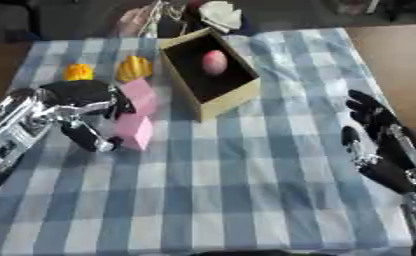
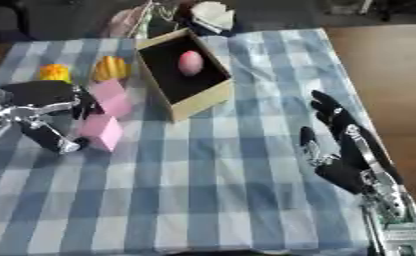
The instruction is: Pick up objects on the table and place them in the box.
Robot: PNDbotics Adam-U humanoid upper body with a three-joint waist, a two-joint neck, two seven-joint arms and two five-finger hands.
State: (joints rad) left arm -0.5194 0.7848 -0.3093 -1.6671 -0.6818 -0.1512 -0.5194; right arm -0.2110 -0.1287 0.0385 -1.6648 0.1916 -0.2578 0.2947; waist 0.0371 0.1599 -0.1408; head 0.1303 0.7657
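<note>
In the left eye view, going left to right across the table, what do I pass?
Left hand → orange object → yellow object → box holding a pink egg-shaped object → right hand, open. The pink blocks overlap the left hand, so I leave them out.

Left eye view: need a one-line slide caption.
Left robot hand grips a pink block beside the open box, which already holds a pink egg; right robot hand rests open.

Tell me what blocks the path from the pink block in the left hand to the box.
Nothing visible does. The pink block, held by the left hand, sits just left of the box; only bare checked tablecloth lies between.
</note>
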